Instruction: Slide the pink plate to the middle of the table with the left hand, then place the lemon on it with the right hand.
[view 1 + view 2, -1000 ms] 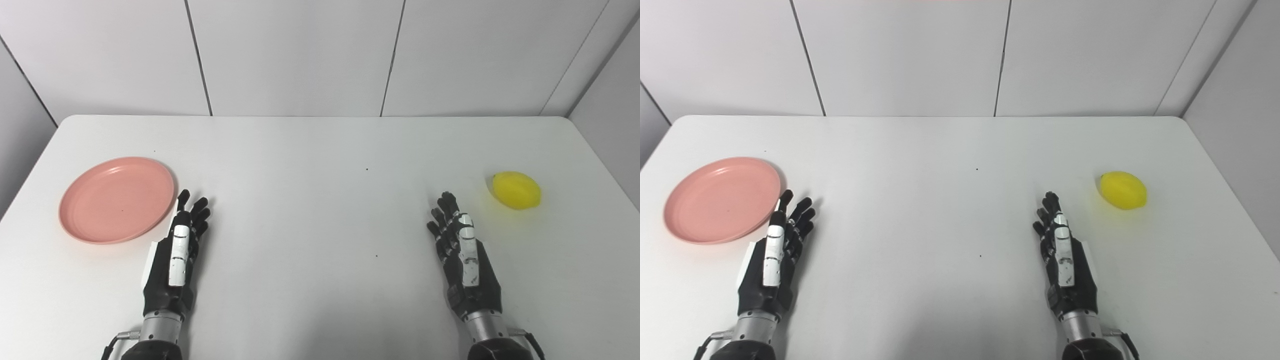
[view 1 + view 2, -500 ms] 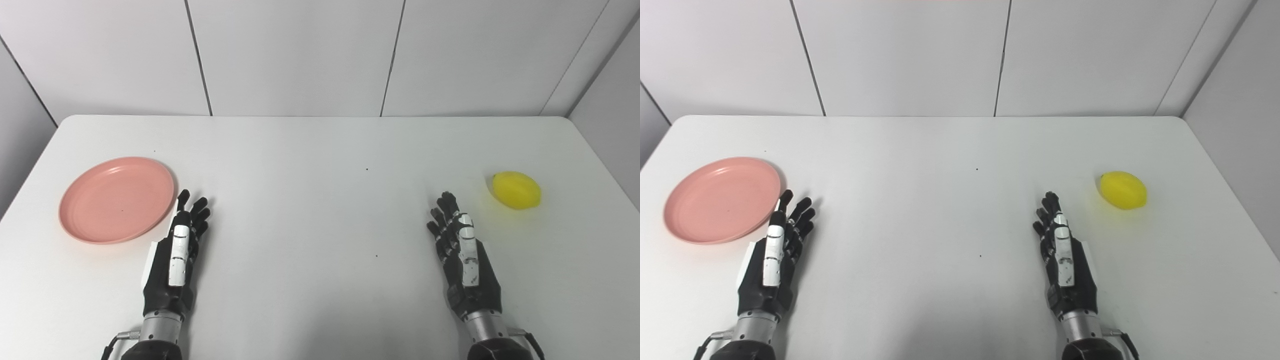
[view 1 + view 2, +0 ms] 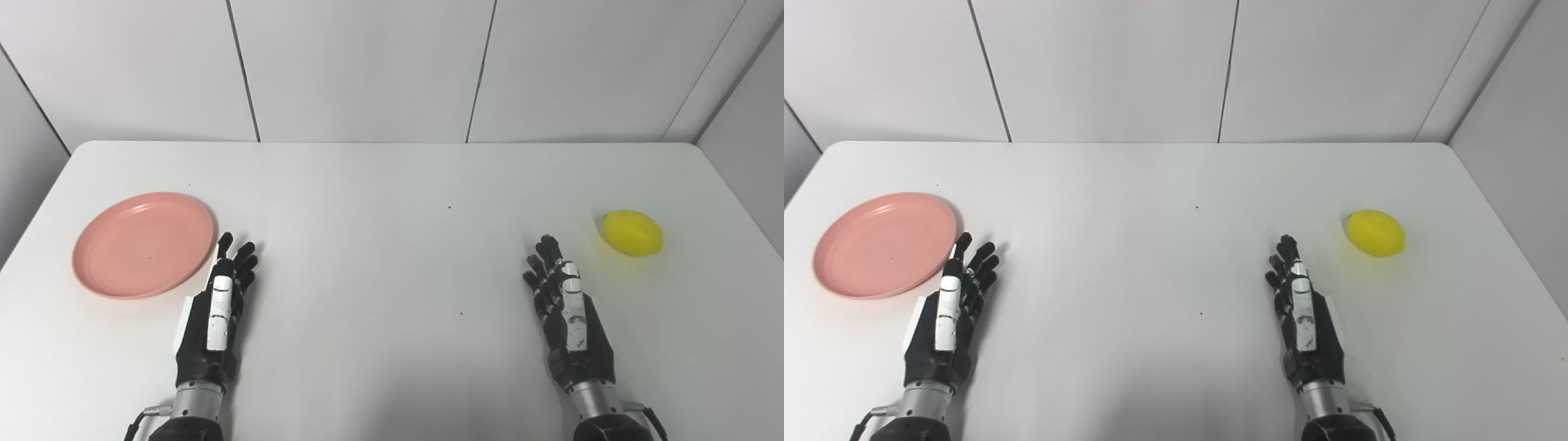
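A pink plate (image 3: 143, 244) lies flat on the left side of the white table (image 3: 380, 245). A yellow lemon (image 3: 633, 233) lies on the right side. My left hand (image 3: 215, 315) is open and empty, fingers straight, just right of the plate's near edge; its fingertips are close to the rim, and I cannot tell if they touch. My right hand (image 3: 566, 315) is open and empty, fingers straight, with a gap to the lemon at its far right. The plate (image 3: 885, 244) and lemon (image 3: 1375, 233) also show in the right eye view.
The white table runs to grey panelled walls (image 3: 367, 67) at the back and sides. Small dark specks mark the tabletop near the middle (image 3: 449, 207).
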{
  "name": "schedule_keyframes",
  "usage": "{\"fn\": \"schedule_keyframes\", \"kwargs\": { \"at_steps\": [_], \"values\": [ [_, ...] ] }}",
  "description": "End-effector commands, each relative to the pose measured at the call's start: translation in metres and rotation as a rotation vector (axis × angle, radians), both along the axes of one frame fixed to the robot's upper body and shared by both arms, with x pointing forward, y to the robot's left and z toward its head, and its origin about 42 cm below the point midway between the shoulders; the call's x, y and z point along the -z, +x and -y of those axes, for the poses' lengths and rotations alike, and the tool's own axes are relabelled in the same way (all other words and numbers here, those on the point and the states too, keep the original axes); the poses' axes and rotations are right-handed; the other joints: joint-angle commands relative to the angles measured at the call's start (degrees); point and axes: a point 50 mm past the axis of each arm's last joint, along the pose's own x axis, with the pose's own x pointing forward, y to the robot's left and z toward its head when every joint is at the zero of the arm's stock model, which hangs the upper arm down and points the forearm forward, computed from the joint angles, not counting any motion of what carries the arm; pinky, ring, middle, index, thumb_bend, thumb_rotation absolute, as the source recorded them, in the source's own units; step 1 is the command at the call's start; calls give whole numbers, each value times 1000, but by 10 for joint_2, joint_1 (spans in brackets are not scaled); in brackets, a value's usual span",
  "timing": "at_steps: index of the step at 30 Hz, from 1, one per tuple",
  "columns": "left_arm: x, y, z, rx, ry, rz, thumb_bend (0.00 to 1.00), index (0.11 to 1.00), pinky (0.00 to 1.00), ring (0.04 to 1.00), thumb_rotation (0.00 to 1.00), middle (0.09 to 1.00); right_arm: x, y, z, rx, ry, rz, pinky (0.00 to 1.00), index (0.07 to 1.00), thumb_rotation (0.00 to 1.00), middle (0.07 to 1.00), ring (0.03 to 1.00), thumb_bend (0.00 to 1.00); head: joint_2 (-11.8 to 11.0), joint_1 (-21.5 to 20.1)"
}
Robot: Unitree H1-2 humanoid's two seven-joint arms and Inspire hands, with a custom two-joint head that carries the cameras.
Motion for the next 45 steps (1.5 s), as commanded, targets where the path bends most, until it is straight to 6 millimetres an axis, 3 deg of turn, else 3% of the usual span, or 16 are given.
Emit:
{"fn": "schedule_keyframes", "kwargs": {
  "at_steps": [1, 10, 18, 26, 33, 38, 45],
  "values": [
    [-5, -3, 5, -3, -4, 37, 697, 988, 966, 938, 1000, 937, -1, -2, 1, -13, -2, -6, 1000, 974, 1000, 998, 991, 735, -5, 4],
    [2, -6, 9, -6, -12, 35, 696, 994, 966, 940, 1000, 936, 6, -4, 5, -17, -9, -5, 1000, 978, 1000, 1000, 1000, 723, -35, 31],
    [16, -5, 27, -10, -21, 29, 681, 994, 971, 937, 999, 931, 19, -4, 21, -11, 6, -12, 1000, 984, 1000, 1000, 1000, 697, -82, 102],
    [23, -2, 43, -6, 20, 31, 624, 985, 953, 936, 1000, 927, 29, 1, 36, -5, 12, -16, 1000, 992, 1000, 1000, 1000, 723, -107, 137],
    [28, 0, 47, -13, 27, 33, 645, 975, 931, 928, 1000, 921, 32, 4, 38, -6, 10, -17, 1000, 1000, 1000, 1000, 1000, 705, -113, 139],
    [27, -2, 40, -14, 16, 38, 640, 992, 953, 939, 1000, 929, 32, 2, 30, -7, -1, -14, 1000, 995, 1000, 1000, 994, 705, -104, 105],
    [25, -3, 31, -20, -11, 59, 653, 999, 961, 940, 1000, 933, 30, -1, 23, -11, -6, -10, 1000, 987, 1000, 1000, 987, 683, -100, 102]
  ]
}}
